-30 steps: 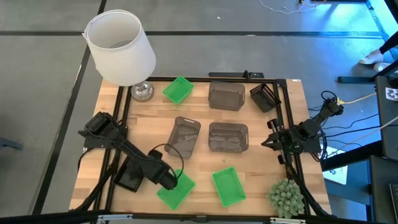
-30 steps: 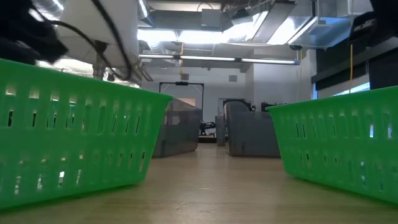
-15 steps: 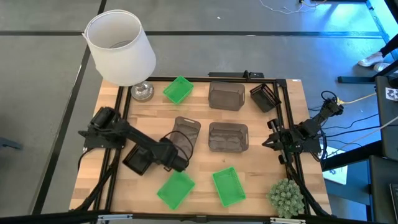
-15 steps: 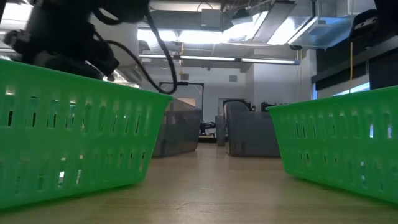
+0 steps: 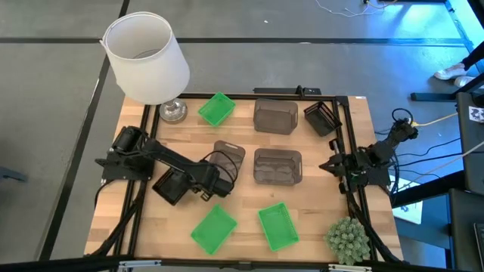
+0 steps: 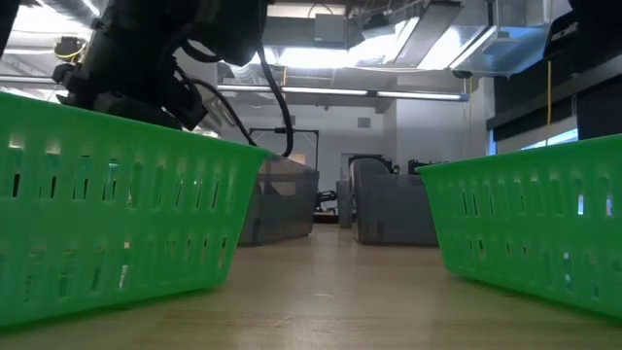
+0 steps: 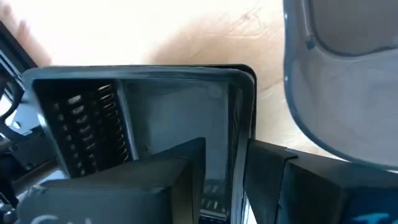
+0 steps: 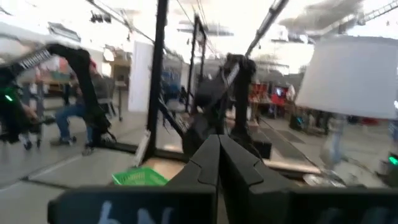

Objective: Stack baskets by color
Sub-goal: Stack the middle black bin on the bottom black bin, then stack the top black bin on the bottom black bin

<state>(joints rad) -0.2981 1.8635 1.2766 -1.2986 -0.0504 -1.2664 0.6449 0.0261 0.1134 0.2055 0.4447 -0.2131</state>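
Left claw over a black basket

The left gripper [image 5: 206, 189] sits spread over the black basket [image 5: 169, 186], beside the grey basket [image 5: 224, 163]. The right gripper [image 5: 330, 165] waits, pressed together.

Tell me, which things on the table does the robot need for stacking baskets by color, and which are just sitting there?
For the job:
- three green baskets
- three grey baskets
- black basket, and a second black basket seen from the left wrist

Just sitting there:
- white lamp
- green plant ball
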